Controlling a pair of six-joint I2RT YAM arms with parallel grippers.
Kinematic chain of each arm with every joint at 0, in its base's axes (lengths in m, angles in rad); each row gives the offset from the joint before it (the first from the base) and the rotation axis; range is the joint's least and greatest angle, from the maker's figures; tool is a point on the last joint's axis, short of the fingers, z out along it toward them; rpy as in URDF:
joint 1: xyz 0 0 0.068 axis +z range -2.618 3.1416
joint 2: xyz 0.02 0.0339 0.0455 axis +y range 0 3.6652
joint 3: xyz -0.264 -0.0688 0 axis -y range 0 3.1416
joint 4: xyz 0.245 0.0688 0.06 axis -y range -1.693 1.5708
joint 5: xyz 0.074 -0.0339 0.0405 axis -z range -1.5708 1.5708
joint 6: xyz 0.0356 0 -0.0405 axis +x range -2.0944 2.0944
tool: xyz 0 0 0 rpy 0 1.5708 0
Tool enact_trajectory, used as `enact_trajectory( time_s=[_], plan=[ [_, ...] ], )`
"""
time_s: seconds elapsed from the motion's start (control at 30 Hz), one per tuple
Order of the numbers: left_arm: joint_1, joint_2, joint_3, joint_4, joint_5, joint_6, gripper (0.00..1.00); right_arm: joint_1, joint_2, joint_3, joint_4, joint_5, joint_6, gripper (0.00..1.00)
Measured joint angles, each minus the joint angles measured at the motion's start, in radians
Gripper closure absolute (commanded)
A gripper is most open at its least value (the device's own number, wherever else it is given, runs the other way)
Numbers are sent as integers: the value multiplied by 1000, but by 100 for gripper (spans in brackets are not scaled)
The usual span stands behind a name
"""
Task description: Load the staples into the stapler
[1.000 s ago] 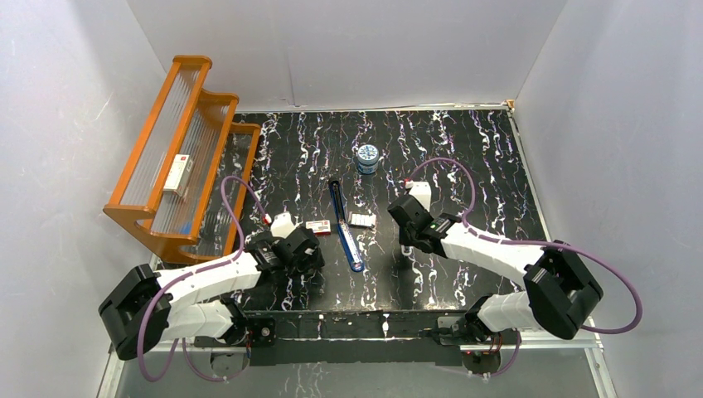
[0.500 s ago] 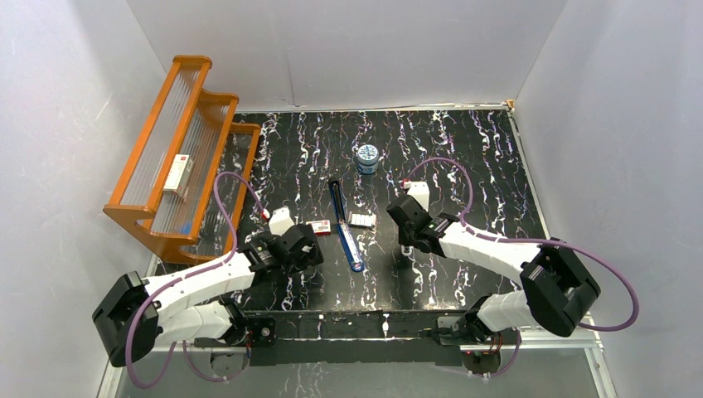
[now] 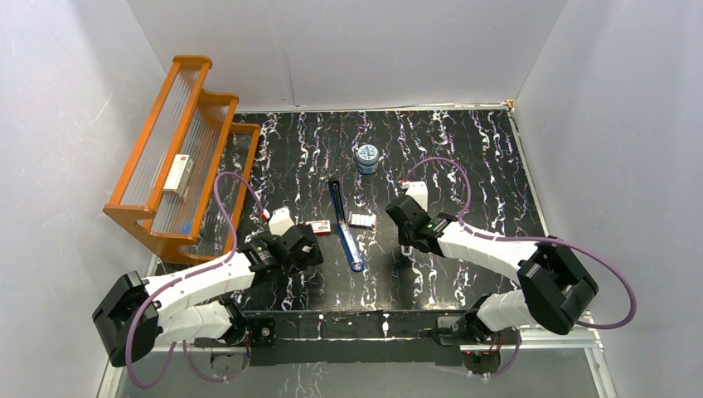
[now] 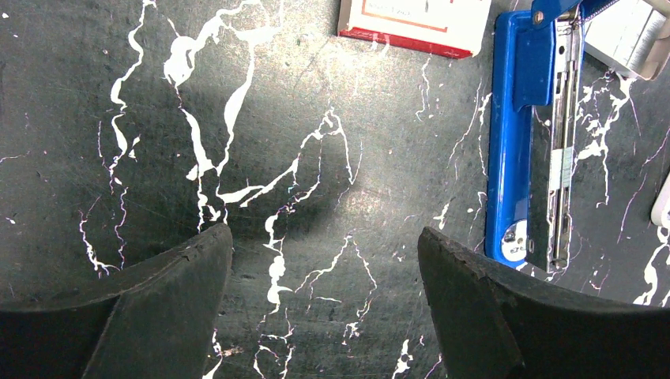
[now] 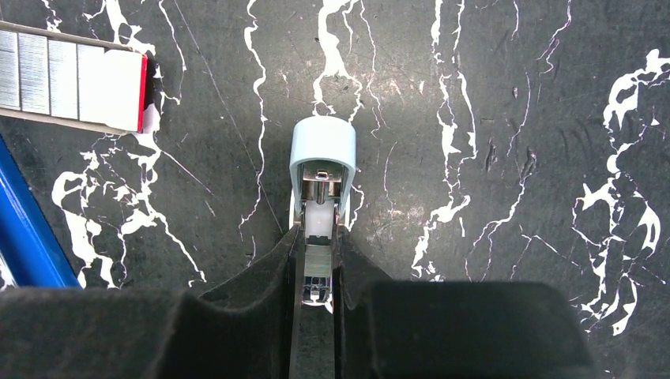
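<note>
The blue stapler [image 3: 345, 225] lies open on the black marble table, its metal rail showing in the left wrist view [image 4: 559, 134]. The red-and-white staple box [image 3: 318, 227] lies left of it. The pale tray of silvery staples [image 3: 361, 220] lies right of it, also in the right wrist view [image 5: 71, 75]. My left gripper [image 3: 307, 249] is open and empty above bare table, just near of the box [image 4: 415, 17]. My right gripper [image 3: 405, 245] is shut on a small white and light-blue tool [image 5: 321, 158], right of the tray.
An orange tiered rack [image 3: 178, 157] stands at the far left with a longer white box [image 3: 176, 174] on it. A small round blue tin [image 3: 367, 157] sits behind the stapler. White walls close in the table on three sides.
My left gripper has barely moved. My right gripper has stayed almost still, still shut on the small tool.
</note>
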Motion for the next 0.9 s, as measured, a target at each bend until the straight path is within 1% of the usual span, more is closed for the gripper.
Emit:
enact_trajectory(
  time_s=[0.43,0.9],
  plan=[
    [0,35,0,1,1,3,15,0,22,-6,19,0,-3,76],
    [0,37,0,1,1,6,15,0,20,-9,19,3,-5,76]
  ],
)
